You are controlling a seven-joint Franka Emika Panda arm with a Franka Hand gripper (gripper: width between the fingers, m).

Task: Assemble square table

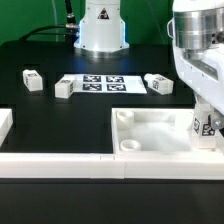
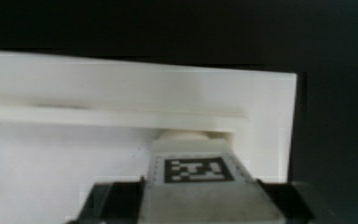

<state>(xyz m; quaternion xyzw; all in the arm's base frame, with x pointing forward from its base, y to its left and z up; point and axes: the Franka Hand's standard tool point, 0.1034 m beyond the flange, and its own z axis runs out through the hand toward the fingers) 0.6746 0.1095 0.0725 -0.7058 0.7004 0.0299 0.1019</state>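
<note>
The square table's white tabletop (image 1: 160,148) lies at the front on the exterior view's right, rim up, with a round socket (image 1: 124,117) in its near corner. My gripper (image 1: 205,118) hangs over its far right side with one tagged white leg (image 1: 206,128) standing upright between the fingers. In the wrist view that leg (image 2: 197,168) points at the tabletop (image 2: 140,90), and a dark finger (image 2: 114,203) stands close on either side of it. The fingers are opening around the leg. Three more legs (image 1: 32,80) (image 1: 65,88) (image 1: 158,83) lie loose on the black table.
The marker board (image 1: 103,83) lies flat between the loose legs at mid-table. A long white border bar (image 1: 60,165) runs along the front edge, and another piece (image 1: 5,125) stands at the left. The arm's white base (image 1: 102,30) is behind.
</note>
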